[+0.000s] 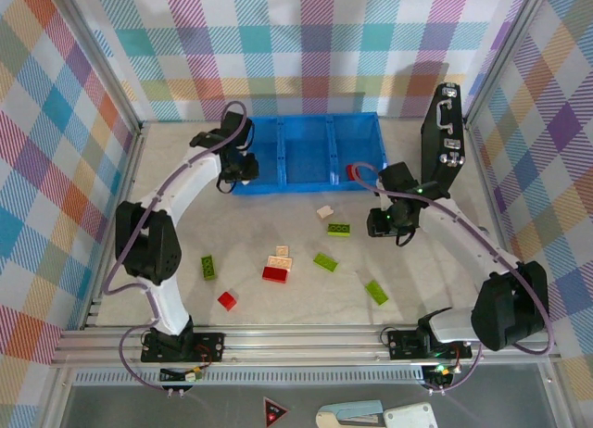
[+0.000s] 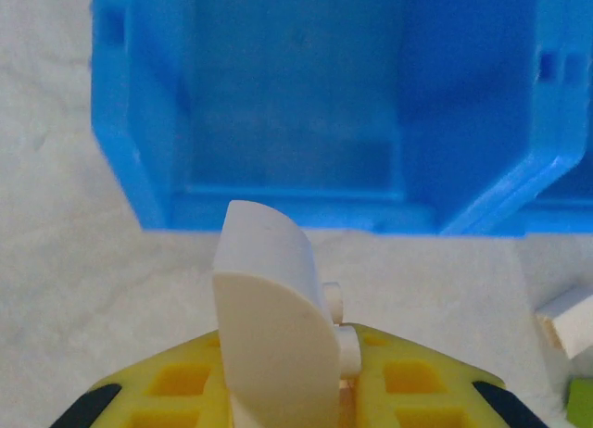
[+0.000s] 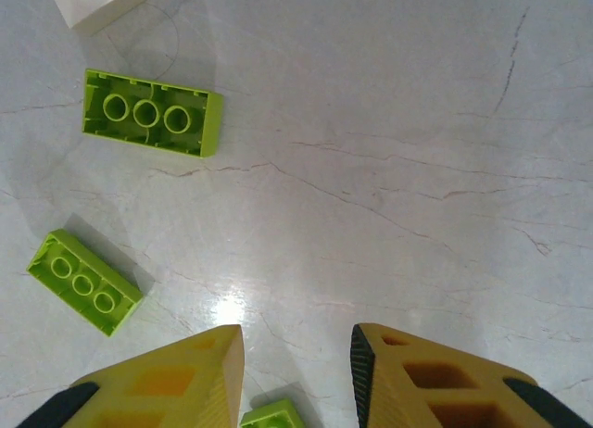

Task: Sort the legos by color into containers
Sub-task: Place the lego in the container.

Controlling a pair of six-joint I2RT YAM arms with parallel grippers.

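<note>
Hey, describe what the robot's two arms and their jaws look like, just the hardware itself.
The left arm and right arm match: white rounded link shells joined by bulky black joint housings, on black bases. A lilac cable loops loosely beside each. The jaws are yellow plastic wedges with square recessed pockets and black outer edges.

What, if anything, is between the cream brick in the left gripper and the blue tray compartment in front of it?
Nothing visible. The left gripper holds the cream brick just short of the blue tray. Only the tray's own near wall lies ahead, and the compartment behind it is open on top.
</note>
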